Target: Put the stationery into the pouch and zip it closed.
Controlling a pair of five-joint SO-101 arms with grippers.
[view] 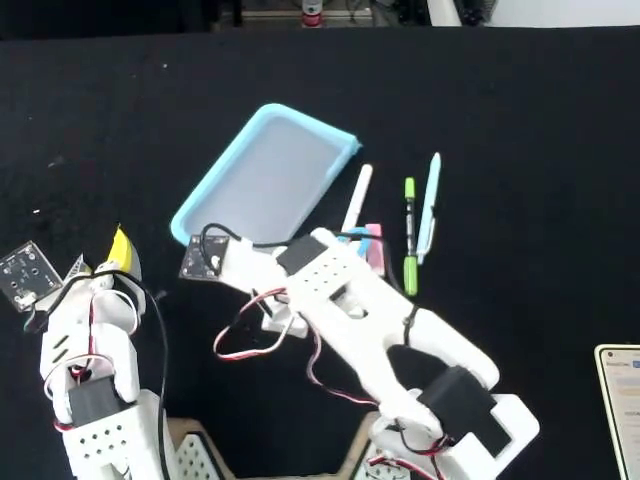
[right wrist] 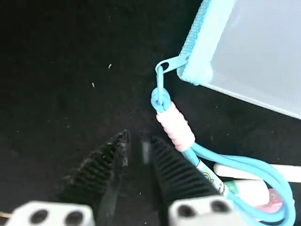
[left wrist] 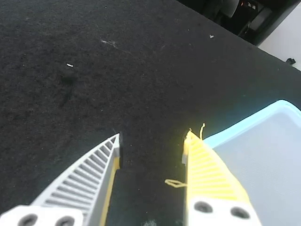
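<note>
The pouch (view: pixel 265 175), translucent grey with a light blue edge, lies flat at the table's middle. Beside it lie a white pen (view: pixel 357 197), a green marker (view: pixel 409 235) and a light blue pen (view: pixel 428 205). In the right wrist view, my right gripper (right wrist: pixel 138 141) stands narrowly open and holds nothing. It is just short of the blue zipper pull (right wrist: pixel 162 87), the pink bead (right wrist: pixel 175 126) and the blue cord loop (right wrist: pixel 244 165) at the pouch corner (right wrist: pixel 202 61). My left gripper (left wrist: pixel 153 139) is open above bare table, near the pouch edge (left wrist: pixel 244 127); it also appears at the lower left (view: pixel 100 255).
The right arm (view: pixel 340 300) stretches across the table's front middle toward the pouch. A phone or tablet with a lit white screen (view: pixel 622 400) lies at the right edge. The black cloth (view: pixel 520 110) covers the whole table, and clutter lines the far edge.
</note>
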